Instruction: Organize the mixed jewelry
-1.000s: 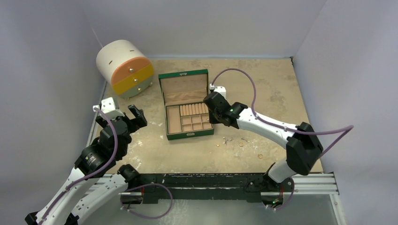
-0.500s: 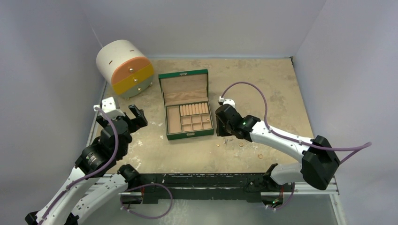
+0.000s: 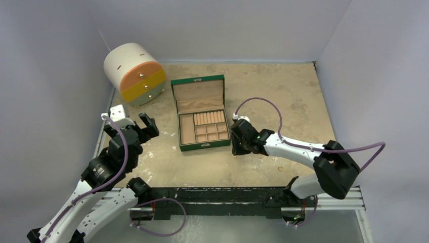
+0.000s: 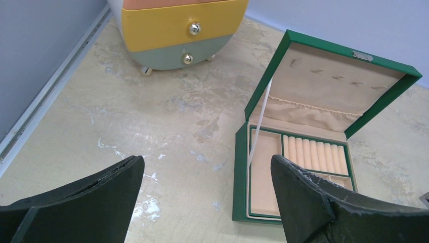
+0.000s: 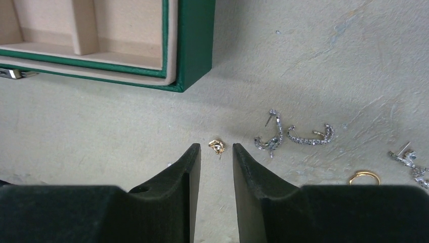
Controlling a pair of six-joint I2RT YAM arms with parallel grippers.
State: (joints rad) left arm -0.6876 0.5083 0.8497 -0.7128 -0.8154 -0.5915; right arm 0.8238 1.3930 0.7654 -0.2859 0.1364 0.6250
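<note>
The mixed jewelry lies on the table right of the green jewelry box (image 3: 200,114). The right wrist view shows a tiny gold stud (image 5: 216,146), two silver crystal hoop earrings (image 5: 270,139) (image 5: 309,136), a gold ring (image 5: 363,177) and another silver earring (image 5: 409,159). My right gripper (image 5: 216,150) (image 3: 238,148) is low over the table, open by a narrow gap. The gold stud lies just at its tips, between them, not gripped. My left gripper (image 4: 207,167) (image 3: 144,125) is wide open and empty, left of the box. A further gold ring (image 3: 281,168) lies near the front edge.
The jewelry box stands open, its tan compartments (image 4: 313,154) facing up; its front right corner (image 5: 192,55) is close to my right fingers. A round cabinet with orange and yellow drawers (image 3: 134,73) (image 4: 182,25) stands at the back left by the wall.
My right gripper has moved from over the box's right side forward and down to the table by the loose jewelry. The left arm has not moved.
</note>
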